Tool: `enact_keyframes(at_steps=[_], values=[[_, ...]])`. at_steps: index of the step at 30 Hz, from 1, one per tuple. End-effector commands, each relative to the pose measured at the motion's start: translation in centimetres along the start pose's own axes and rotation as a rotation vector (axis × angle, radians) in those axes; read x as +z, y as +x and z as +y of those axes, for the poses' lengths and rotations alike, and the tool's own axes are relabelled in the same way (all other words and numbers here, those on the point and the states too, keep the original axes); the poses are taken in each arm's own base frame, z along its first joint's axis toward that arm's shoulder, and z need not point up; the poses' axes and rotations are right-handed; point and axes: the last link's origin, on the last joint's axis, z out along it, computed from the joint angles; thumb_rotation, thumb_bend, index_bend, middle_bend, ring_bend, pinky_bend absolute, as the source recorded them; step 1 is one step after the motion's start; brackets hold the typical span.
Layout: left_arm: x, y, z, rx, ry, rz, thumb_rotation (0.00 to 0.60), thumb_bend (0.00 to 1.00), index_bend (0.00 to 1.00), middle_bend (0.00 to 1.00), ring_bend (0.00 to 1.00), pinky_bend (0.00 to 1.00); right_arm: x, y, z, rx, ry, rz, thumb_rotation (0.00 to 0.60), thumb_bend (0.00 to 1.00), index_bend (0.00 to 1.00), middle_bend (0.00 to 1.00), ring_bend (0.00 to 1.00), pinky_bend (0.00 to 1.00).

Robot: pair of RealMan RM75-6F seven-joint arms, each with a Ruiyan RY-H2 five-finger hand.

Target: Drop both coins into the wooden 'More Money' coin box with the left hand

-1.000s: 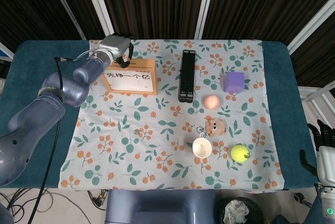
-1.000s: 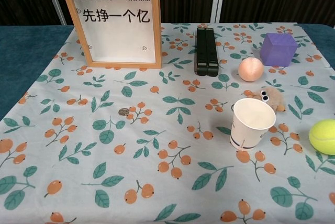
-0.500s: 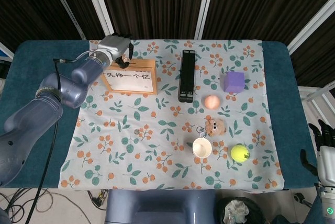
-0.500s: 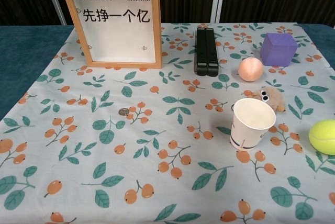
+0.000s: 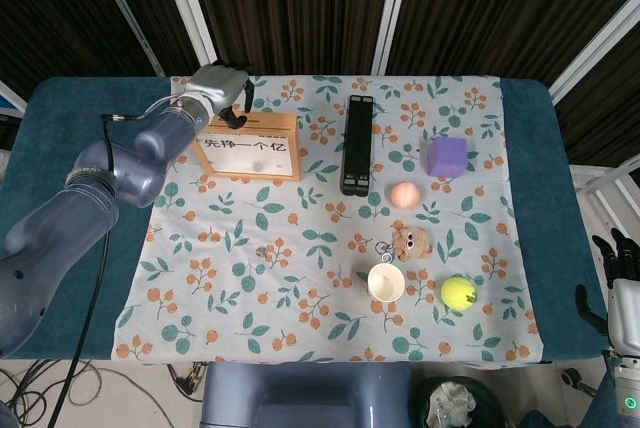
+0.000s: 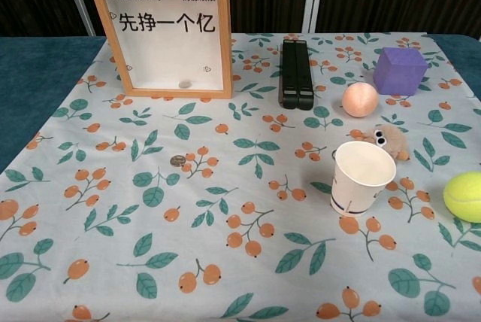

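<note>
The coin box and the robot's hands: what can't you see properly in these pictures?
- Slot on top of the coin box: above the frame's top edge in the chest view, under the left hand in the head view.
- Left hand's fingers: absent from the chest view.
- Right hand: at the head view's right edge, too small to read.
- Coin on the cloth: its face is too small.

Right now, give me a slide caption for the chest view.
One coin lies inside the wooden coin box; a second coin waits on the floral tablecloth.
</note>
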Motion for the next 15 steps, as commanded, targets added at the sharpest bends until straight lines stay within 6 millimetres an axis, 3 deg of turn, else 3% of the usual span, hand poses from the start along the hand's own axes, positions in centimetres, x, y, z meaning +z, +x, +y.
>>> enact_keyframes(at_steps=[1, 5, 7, 15], values=[[-1.1, 1.1, 0.5, -0.040, -0.045, 0.062, 0.600, 0.38, 0.48, 0.00, 0.00, 0.00, 0.0, 0.0, 0.0, 0.000, 0.001, 0.001, 0.600, 0.51, 0.15, 0.02, 0.00, 0.00], [-3.8, 2.0, 0.7, -0.136, -0.141, 0.204, 0.600, 0.37, 0.47, 0.00, 0.00, 0.00, 0.1, 0.1, 0.0, -0.001, 0.000, 0.010, 0.600, 0.51, 0.15, 0.02, 0.00, 0.00], [-5.5, 1.4, 0.2, -0.151, -0.175, 0.252, 0.600, 0.34, 0.48, 0.00, 0.00, 0.00, 0.1, 0.1, 0.0, 0.001, -0.002, 0.011, 0.600, 0.51, 0.15, 0.02, 0.00, 0.00], [-12.4, -4.2, -3.1, -0.143, -0.212, 0.322, 0.600, 0.27, 0.44, 0.00, 0.00, 0.00, 0.0, 0.0, 0.0, 0.006, -0.007, 0.012, 0.600, 0.51, 0.15, 0.02, 0.00, 0.00]])
